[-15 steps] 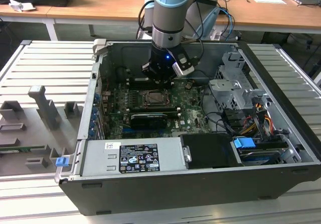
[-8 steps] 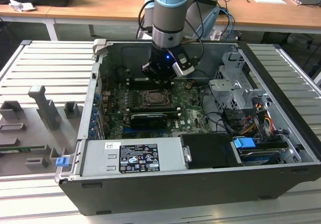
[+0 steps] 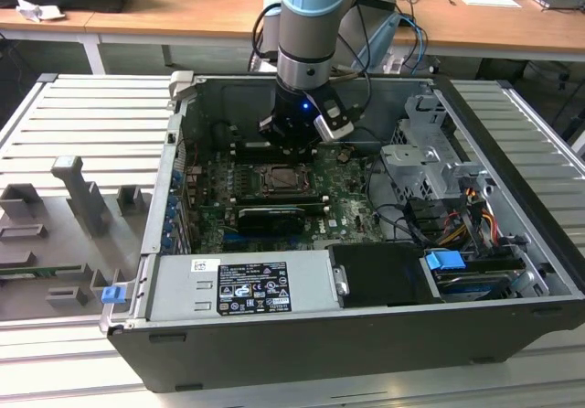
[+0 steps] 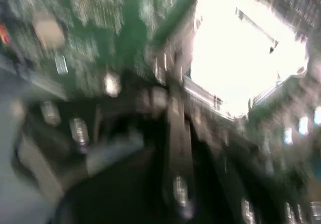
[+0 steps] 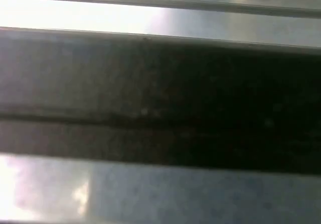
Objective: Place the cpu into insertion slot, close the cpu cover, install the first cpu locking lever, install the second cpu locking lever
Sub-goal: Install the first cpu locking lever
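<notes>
Gripper point(image 3: 294, 138) low inside open computer case point(image 3: 512, 179), above motherboard point(image 3: 343, 198) near its far edge; released or clenched, cannot tell. Cpu point(image 3: 281, 180) seated in socket mid-board, cpu cover point(image 3: 302, 191) framing it, just in front of gripper. Long black graphics card point(image 3: 270, 216) nearer front edge. Grey power supply point(image 3: 242, 284) against case's front wall.

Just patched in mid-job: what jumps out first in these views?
The open computer case lying on its side, with the arm reaching down into it. Its gripper hangs just above the green motherboard, behind the square CPU socket at the board's middle. A bright blue tab stands out toward the exterior view's right.
</notes>
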Robot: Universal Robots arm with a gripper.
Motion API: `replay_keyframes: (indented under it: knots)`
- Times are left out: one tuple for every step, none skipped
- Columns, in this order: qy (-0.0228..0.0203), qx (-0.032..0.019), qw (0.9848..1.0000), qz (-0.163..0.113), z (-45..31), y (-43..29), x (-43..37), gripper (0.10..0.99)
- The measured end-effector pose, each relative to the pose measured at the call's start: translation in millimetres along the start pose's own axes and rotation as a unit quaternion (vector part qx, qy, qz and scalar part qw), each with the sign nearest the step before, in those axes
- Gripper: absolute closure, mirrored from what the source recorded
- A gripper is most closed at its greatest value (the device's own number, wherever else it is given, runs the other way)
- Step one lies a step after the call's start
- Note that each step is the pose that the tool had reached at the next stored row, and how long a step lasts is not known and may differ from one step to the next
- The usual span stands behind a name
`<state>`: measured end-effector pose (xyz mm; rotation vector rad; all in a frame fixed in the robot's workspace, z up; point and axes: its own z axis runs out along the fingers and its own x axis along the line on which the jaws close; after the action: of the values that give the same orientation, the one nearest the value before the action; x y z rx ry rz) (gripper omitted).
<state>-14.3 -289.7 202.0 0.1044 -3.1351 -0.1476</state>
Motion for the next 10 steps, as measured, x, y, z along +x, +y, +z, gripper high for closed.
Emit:
replay_keyframes:
  knots:
    - [0.0000,0.0002,1.0000,0.000,-0.1,-0.2,0.0,0.980]
    - [0.0000,0.0002,1.0000,0.000,-0.1,-0.2,0.0,0.980]
    - [0.0000,0.0002,1.0000,0.000,-0.2,-0.2,0.0,0.980]
    - [0.0001,0.0002,1.0000,0.000,-0.4,-0.3,0.0,0.980]
    - [0.0000,0.0001,1.0000,0.000,-1.3,-0.2,0.0,0.980]
    - [0.0000,0.0002,1.0000,0.000,-3.5,0.0,0.0,0.980]
    - [0.0000,0.0002,1.0000,0.000,-6.3,0.3,0.0,0.980]
    - [0.0000,0.0002,1.0000,0.000,-11.2,0.8,0.0,0.980]
    - [0.0000,0.0001,1.0000,0.000,-11.8,0.7,0.0,0.980]
    - [0.0000,0.0001,1.0000,0.000,-11.9,0.3,0.0,0.980]
